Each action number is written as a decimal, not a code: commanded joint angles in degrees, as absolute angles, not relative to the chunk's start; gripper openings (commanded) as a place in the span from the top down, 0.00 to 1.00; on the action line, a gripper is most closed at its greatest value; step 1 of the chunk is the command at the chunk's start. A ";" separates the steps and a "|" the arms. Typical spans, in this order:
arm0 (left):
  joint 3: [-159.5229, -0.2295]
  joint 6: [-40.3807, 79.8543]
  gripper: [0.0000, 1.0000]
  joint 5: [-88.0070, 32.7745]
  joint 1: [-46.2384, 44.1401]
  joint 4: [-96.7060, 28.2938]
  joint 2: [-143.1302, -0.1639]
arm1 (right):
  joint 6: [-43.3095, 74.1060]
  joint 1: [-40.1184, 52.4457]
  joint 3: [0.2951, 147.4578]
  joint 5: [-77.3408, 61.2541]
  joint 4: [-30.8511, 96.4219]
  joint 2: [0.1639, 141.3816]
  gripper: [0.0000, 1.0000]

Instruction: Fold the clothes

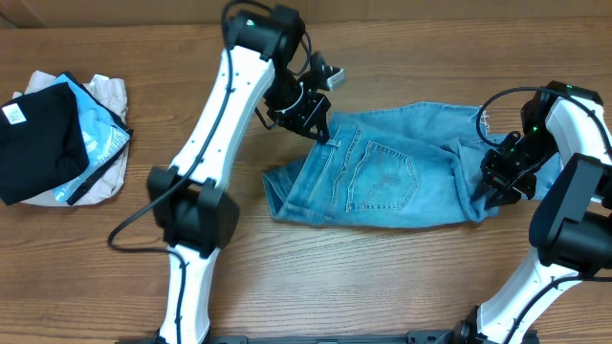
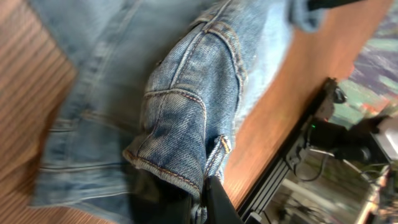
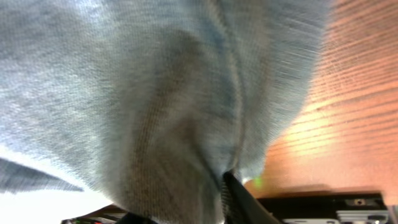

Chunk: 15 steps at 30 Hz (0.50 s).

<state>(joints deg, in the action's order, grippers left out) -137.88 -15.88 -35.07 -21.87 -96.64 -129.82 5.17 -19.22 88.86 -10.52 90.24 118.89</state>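
The clothes (image 1: 382,177), a pair of light-blue faded jeans, lie folded across the middle right of the wooden table, back pocket up. My left gripper (image 1: 320,129) sits at their upper left corner. In the left wrist view it (image 2: 200,202) is shut on the stitched waistband edge of the jeans (image 2: 186,112), which is lifted and bunched. My right gripper (image 1: 492,186) is at the right end of the jeans, where the cloth is heaped. In the right wrist view, denim (image 3: 155,93) fills the frame and puckers into the right gripper (image 3: 205,208), which is still part open around it.
A pile of other cloth (image 1: 57,139) lies at the far left: a black garment with a white tag on cyan and beige pieces. The left arm (image 1: 220,115) reaches diagonally over the table's middle. A black frame rail (image 2: 280,174) runs along the table edge.
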 commanded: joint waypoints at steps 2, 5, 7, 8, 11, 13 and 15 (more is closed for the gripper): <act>-137.93 -19.75 0.96 -37.60 -22.81 -96.84 -126.04 | 5.96 -20.29 94.06 -10.39 91.92 117.60 0.66; -137.93 -19.73 0.96 -37.98 -24.51 -96.84 -124.81 | 5.98 -20.38 100.38 -10.39 94.21 117.43 0.62; -137.93 -19.70 0.96 -37.41 -26.24 -96.84 -124.68 | 6.20 -20.38 106.00 -10.55 95.90 117.43 0.60; -137.84 -19.68 0.96 -36.47 -27.42 -96.84 -124.70 | 6.50 -20.38 109.10 -10.52 96.53 117.43 0.59; -136.20 -18.98 0.96 -32.71 -30.55 -96.84 -124.70 | 8.01 -20.38 116.81 -10.57 96.99 117.43 0.51; -134.50 -18.63 0.96 -30.72 -32.62 -96.84 -124.70 | 7.84 -20.36 120.53 -10.55 95.26 117.43 0.43; -132.49 -18.59 0.96 -29.45 -34.76 -96.84 -124.70 | 6.50 -20.36 121.67 -10.57 91.22 117.45 0.41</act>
